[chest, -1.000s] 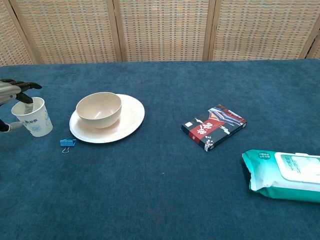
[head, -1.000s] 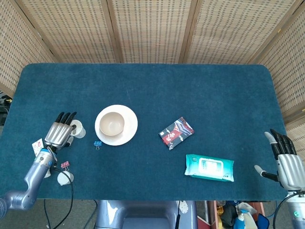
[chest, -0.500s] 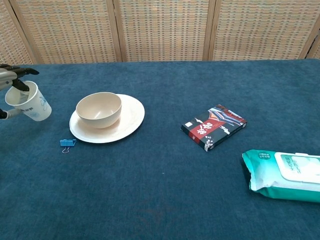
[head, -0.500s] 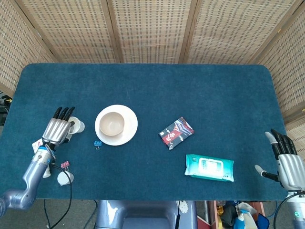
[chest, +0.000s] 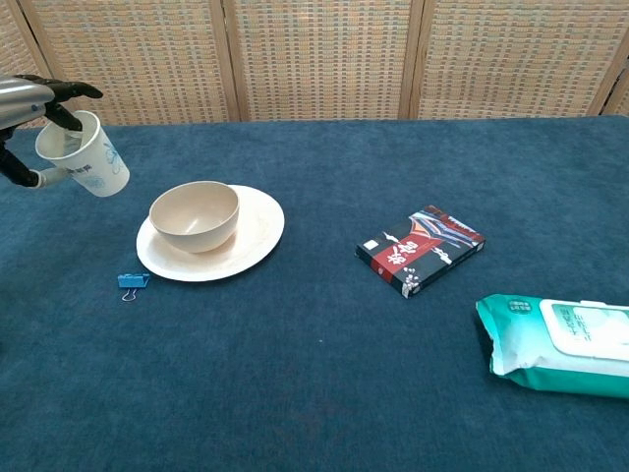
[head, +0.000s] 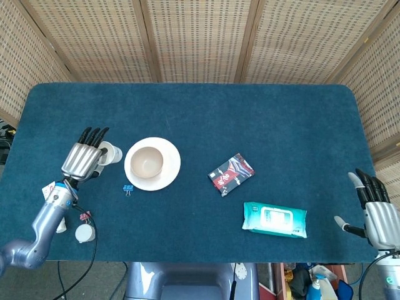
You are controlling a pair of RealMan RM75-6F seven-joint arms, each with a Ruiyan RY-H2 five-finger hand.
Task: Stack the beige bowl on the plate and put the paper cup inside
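Observation:
The beige bowl [head: 147, 161] [chest: 195, 214] sits upright on the white plate [head: 169, 169] [chest: 257, 229], left of the table's middle. My left hand [head: 82, 160] [chest: 28, 101] grips the white paper cup [head: 110, 153] [chest: 85, 154] by its rim and holds it tilted in the air, above and just left of the bowl. My right hand [head: 375, 209] hovers above the table's near right corner, fingers spread, holding nothing; the chest view does not show it.
A small blue binder clip [head: 128, 188] [chest: 133, 281] lies near the plate's front left. A dark patterned packet [head: 230, 174] [chest: 421, 249] and a teal wipes pack [head: 274, 219] [chest: 555, 344] lie to the right. Small items [head: 85, 232] sit at the left front edge.
My left hand has lifted the paper cup off the table and carried it up and right, toward the bowl. The right hand has stayed put.

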